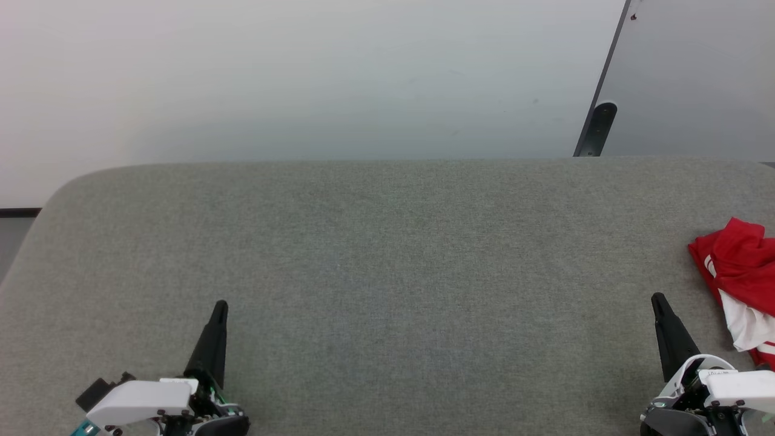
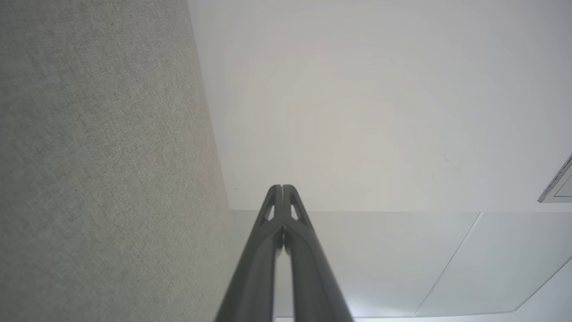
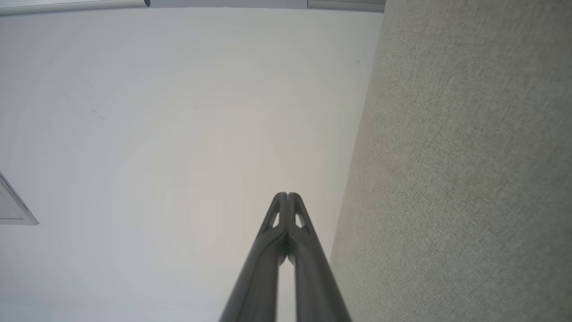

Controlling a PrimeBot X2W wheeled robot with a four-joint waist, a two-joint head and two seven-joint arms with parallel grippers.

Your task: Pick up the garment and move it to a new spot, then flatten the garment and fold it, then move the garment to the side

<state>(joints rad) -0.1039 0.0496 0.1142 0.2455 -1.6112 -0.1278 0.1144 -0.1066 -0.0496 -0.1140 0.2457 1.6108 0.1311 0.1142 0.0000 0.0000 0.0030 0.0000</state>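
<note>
Garment [image 1: 742,263] at head view's rt edge

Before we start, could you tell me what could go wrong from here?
The garment lies crumpled at the right of the grey surface, partly out of the head view, so a grasp may catch bunched layers. The right gripper near it is shut; reaching in unopened might push the cloth.

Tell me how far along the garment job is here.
Nothing looks done: the garment lies bunched, unfolded, at the right edge of the grey surface. Nothing is in hand: the left gripper and right gripper are shut and empty. Picking up, moving, flattening, folding and setting aside all remain.
</note>
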